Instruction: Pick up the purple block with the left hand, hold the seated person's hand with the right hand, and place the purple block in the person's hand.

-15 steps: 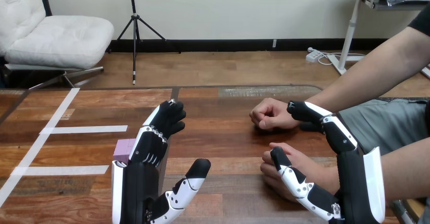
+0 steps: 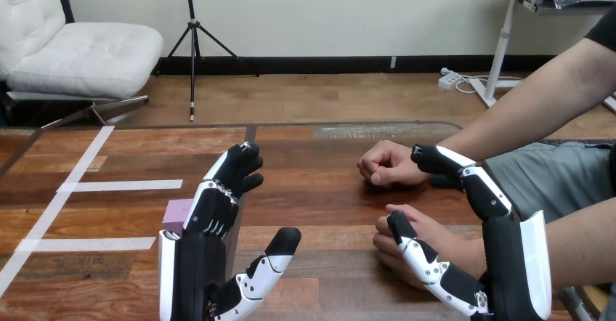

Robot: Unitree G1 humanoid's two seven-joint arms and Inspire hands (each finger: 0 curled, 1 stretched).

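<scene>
- While its fingers [image 2: 236,172] stood nearly straight and close together, with the thumb spread wide, the left hand [image 2: 196,263] held nothing.
- Just beside that hand, at its left and partly hidden by it, the purple block [image 2: 176,216] sat on the wooden table [image 2: 319,190].
- Fingers stretched out and thumb apart, the right hand [image 2: 508,263] bracketed the person's nearer hand [image 2: 428,232], a fist; the thumb hovered above it.
- The person's farther hand [image 2: 388,165], also a fist, rested by the right fingertips.

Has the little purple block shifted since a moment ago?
No. The purple block lies just where it did, by the ends of the two white tape strips, behind the left hand.
</scene>
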